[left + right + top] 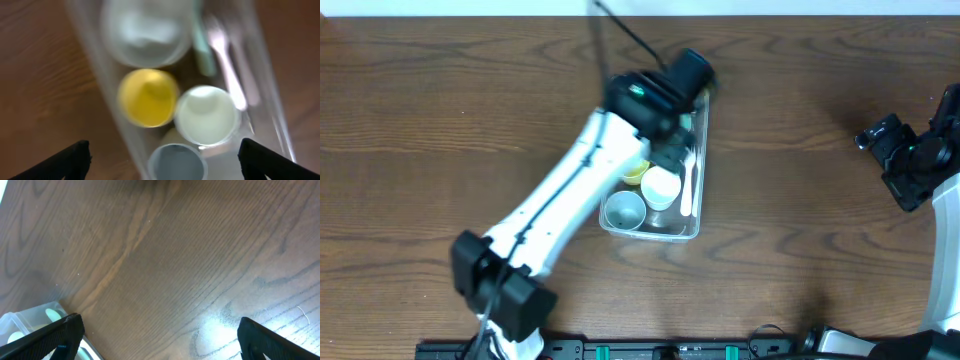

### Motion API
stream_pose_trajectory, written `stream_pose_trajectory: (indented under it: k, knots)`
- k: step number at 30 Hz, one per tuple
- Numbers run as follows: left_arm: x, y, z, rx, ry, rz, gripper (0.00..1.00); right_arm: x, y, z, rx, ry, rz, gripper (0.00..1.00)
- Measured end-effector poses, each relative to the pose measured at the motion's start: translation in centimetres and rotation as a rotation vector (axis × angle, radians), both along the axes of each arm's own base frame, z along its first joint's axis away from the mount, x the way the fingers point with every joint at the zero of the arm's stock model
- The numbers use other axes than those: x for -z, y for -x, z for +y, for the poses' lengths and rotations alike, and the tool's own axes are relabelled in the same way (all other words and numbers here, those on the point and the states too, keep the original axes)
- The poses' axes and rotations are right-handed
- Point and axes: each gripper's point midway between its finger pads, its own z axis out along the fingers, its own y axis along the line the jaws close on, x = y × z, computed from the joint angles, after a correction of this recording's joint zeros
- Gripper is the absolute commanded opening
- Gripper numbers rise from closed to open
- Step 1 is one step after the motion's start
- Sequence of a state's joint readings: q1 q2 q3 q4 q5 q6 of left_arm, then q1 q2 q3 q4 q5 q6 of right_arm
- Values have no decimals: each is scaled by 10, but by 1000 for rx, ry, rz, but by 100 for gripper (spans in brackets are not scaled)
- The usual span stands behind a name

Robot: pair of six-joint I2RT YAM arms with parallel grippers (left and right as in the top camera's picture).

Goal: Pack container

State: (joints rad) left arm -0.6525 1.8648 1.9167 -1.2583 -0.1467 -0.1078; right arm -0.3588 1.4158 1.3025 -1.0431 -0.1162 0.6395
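Note:
The clear plastic container (692,228) lies on the wooden table's middle. Inside are a yellow cup (635,172), a white cup (660,186), a grey-blue cup (624,210) and white cutlery (687,185). My left gripper (672,135) hangs open and empty over the container's far half. The left wrist view shows the yellow cup (148,97), the white cup (206,115), the grey-blue cup (177,161), a white bowl (146,31) and a fork (226,55) inside the container (272,110); my fingers (165,162) are spread wide above. My right gripper (880,140) is open and empty at the far right.
The right wrist view shows bare wood (175,255) under the open fingers (160,335) and a corner of the container (30,317) at the lower left. The left arm (560,200) crosses the table diagonally from the front left.

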Motion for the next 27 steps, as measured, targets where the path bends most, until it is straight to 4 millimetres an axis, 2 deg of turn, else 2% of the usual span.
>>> stream_pose_trajectory:
  k: [4,7,9,10,12,17,21,27]
  knots:
    - [-35,-8,50,-217,65,-62,98,0,0,0,0,0,0,99]
    - [-71,-2,87,-343,127,-135,98,0,0,0,0,0,0,99]
    - [-95,7,105,-392,167,-189,98,0,0,0,0,0,0,99]
    - [-108,14,113,-408,187,-217,98,0,0,0,0,0,0,99]
    - [-121,31,124,-426,197,-230,98,0,0,0,0,0,0,99]
    - [-134,83,160,-463,129,-209,98,0,0,0,0,0,0,99]
    - [-147,107,181,-488,108,-254,98,0,0,0,0,0,0,99]
    - [-182,150,205,-520,194,-419,98,0,0,0,0,0,0,99]
